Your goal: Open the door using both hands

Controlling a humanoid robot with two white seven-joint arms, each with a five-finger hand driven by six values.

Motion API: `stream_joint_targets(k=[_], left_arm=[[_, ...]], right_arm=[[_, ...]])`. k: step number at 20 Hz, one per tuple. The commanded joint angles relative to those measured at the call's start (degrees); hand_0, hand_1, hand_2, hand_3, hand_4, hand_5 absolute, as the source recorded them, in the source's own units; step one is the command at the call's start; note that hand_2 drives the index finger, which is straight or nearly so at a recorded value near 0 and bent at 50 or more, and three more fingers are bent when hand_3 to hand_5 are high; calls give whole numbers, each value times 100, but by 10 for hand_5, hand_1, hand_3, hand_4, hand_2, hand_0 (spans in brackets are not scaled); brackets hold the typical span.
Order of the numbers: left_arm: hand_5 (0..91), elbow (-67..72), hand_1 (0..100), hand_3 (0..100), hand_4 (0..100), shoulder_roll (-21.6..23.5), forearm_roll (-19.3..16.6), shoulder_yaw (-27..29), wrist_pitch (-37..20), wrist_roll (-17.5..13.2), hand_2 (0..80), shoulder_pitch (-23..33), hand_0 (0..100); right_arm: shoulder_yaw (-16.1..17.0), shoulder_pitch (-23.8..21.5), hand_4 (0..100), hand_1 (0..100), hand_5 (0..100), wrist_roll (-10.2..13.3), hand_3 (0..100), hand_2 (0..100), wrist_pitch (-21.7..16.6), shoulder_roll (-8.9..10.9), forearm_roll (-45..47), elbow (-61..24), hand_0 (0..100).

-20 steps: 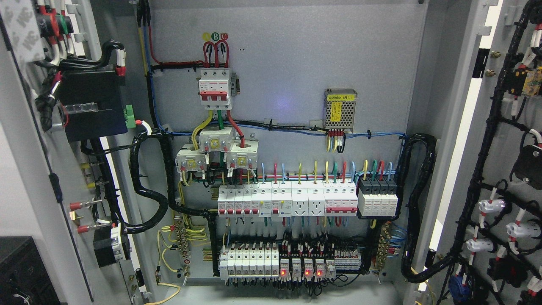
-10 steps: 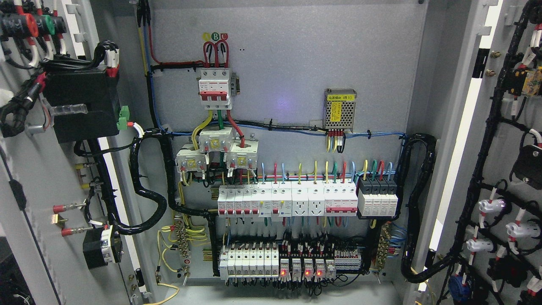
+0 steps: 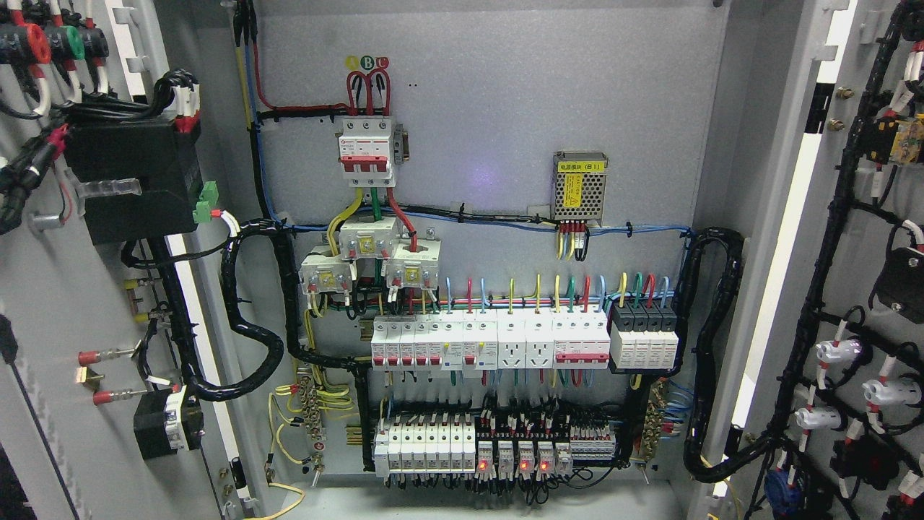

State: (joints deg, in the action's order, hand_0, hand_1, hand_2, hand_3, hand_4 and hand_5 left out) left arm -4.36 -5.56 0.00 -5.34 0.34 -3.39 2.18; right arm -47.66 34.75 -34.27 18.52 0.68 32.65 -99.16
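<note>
Neither robot hand shows in the head view, so their state cannot be told. The left door (image 3: 65, 303) and right door (image 3: 866, 289) stand swung wide, baring the cabinet (image 3: 491, 108) wiring.

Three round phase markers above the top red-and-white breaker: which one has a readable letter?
The green round marker, the middle of the three, shows a white "B". The yellow marker left and the red marker right are partly hidden by red wire loops.
</note>
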Motion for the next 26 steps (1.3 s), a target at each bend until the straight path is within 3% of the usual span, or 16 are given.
stream_joint_targets(k=[1,10,22,26], left_arm=[[0,-47,556,0,0,11,79,-2,-7,5,0,63,120],[0,-38,556,0,0,20,79,-11,-25,-4,0,116,120],[0,-187,556,0,0,20,79,-11,-25,-110,0,142,120],[0,-205,556,0,0,20,79,-11,-34,-110,0,142,120]], right_arm=[[-24,5,0,135,0,-1,0,0,20,-208,-39,10,73],[-15,41,0,135,0,-1,0,0,116,-410,-118,46,73],[-6,155,0,136,0,-1,0,0,125,-534,-127,283,73],[-59,164,0,136,0,8,0,0,143,-718,-136,336,73]])
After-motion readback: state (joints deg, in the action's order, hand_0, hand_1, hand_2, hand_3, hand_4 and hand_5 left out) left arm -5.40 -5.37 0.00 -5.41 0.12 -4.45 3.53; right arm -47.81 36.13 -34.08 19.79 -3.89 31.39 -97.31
